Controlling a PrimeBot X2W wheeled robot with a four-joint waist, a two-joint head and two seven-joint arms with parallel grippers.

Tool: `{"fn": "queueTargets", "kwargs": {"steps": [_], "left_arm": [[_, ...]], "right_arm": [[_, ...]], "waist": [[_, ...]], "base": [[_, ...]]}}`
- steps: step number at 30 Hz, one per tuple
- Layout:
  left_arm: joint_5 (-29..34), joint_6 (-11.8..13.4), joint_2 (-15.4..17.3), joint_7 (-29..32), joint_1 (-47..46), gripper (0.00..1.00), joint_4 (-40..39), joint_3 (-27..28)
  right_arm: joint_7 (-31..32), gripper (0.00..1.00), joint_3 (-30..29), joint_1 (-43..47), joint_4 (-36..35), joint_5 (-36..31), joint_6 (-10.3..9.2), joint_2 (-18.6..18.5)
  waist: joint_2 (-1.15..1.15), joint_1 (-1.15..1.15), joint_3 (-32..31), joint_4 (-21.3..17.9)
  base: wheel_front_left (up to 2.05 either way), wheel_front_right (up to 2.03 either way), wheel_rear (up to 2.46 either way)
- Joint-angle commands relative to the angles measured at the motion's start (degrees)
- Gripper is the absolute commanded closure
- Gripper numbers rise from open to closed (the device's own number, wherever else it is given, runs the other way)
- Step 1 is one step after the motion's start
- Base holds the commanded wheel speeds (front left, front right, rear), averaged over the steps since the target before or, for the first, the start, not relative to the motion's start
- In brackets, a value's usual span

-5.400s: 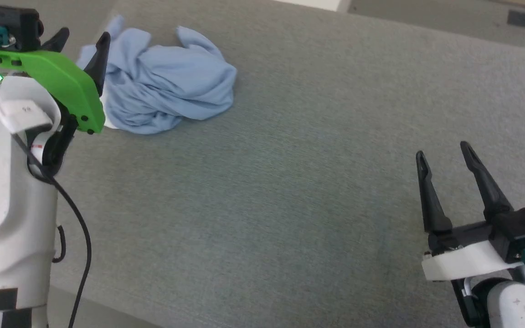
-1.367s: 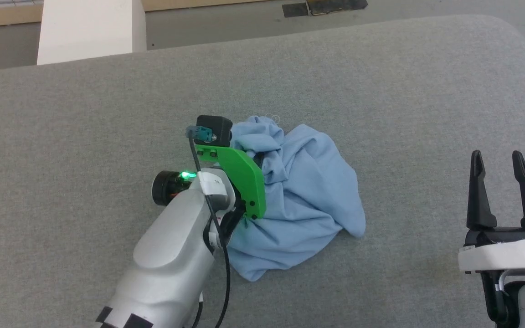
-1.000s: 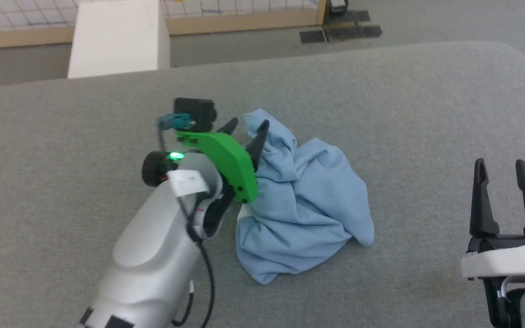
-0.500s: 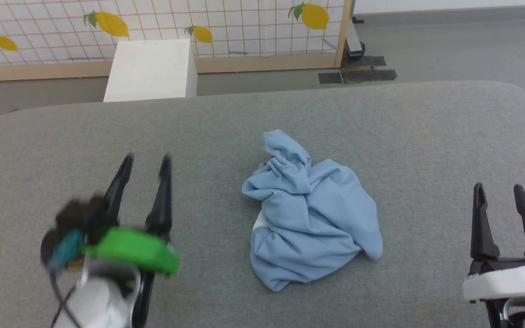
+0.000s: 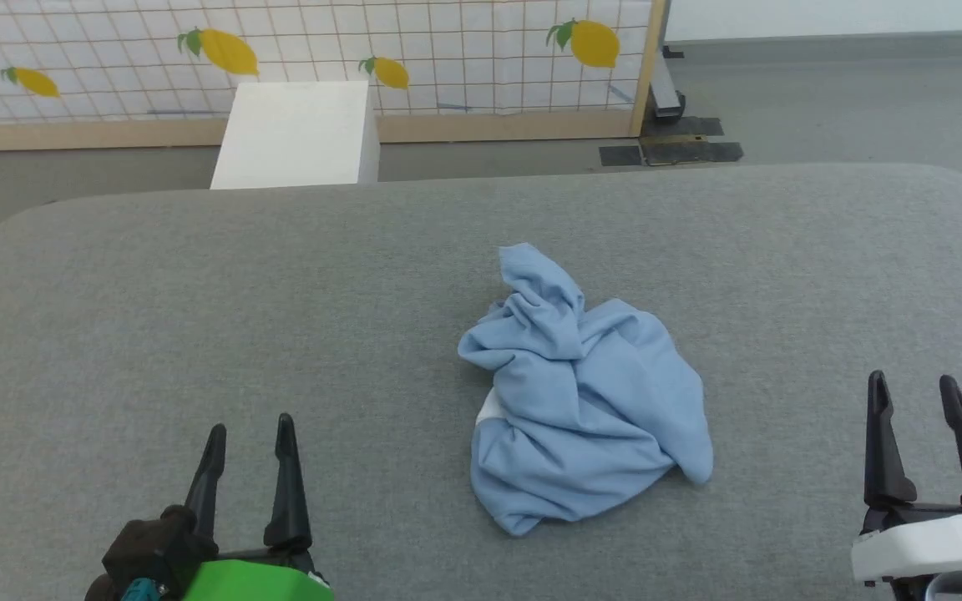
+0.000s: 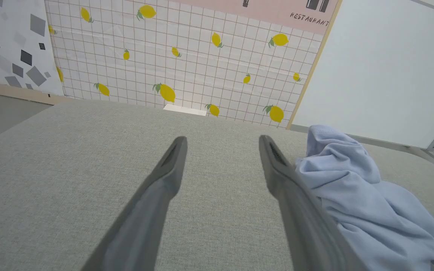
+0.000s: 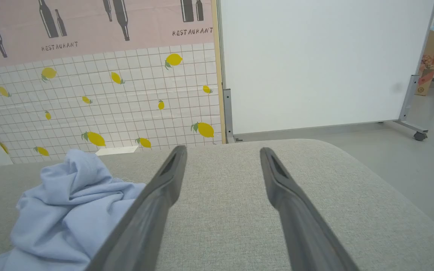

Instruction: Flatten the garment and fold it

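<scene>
Garment (image 5: 589, 401) — crumpled light blue knit shirt on grey fabric bench (image 5: 197, 317); long axis near-to-far, twisted peak far. Left tool (image 5: 250, 426), right tool (image 5: 911, 382) — spread, empty.

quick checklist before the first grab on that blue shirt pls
1. left gripper open and empty: ok
2. right gripper open and empty: ok
3. both grippers apart from the garment: ok
4. garment fully on the grey table, away from its edges: ok
5. garment flat: not ok, it lies in a crumpled heap
6. good edge to grasp identified: cannot tell; a white patch peeks out on the heap's left side
</scene>
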Motion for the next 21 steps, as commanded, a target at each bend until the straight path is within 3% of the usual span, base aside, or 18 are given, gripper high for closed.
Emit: {"fn": "queueTargets", "kwargs": {"steps": [1,9,12,13,18,21], "left_arm": [[0.9,-0.7,-0.7,-0.4,0.5,0.00,-0.3,0.5],[3.3,-3.5,-2.7,-0.4,-1.2,0.00,0.8,1.9],[3.9,-4.2,-3.3,-0.4,-1.6,0.00,1.0,2.5],[4.4,-4.8,-4.1,-0.4,-1.9,0.00,1.2,3.1],[5.6,-6.0,-6.0,-0.4,-3.2,0.00,1.7,3.4],[6.7,-7.0,-6.9,-0.4,-4.3,0.00,2.0,3.2]], "right_arm": [[0.0,0.00,0.2,0.5,0.4,0.9,-0.09,0.0],[6.0,0.00,4.3,-5.0,-0.8,1.4,-0.09,0.0],[12.6,0.00,6.3,-8.7,-1.6,3.3,-0.09,-1.5],[19.2,0.00,7.6,-12.5,-1.9,6.5,-0.09,-3.7],[29.1,0.00,8.2,-19.6,-1.1,11.1,-0.09,-6.9],[35.3,0.00,7.1,-23.0,1.5,12.1,-0.09,-7.0]], "waist": [[0.00,0.00,0.1,0.7],[0.00,0.00,1.3,3.1],[0.00,0.00,2.5,4.1],[0.00,0.00,4.0,5.0],[0.00,0.00,7.5,6.7],[0.00,0.00,9.8,7.7]], "base": [[0.00,0.00,0.00],[0.00,0.00,0.00],[0.00,0.00,0.00],[0.00,0.00,0.00],[0.00,0.00,0.00],[0.00,0.00,0.00]]}}
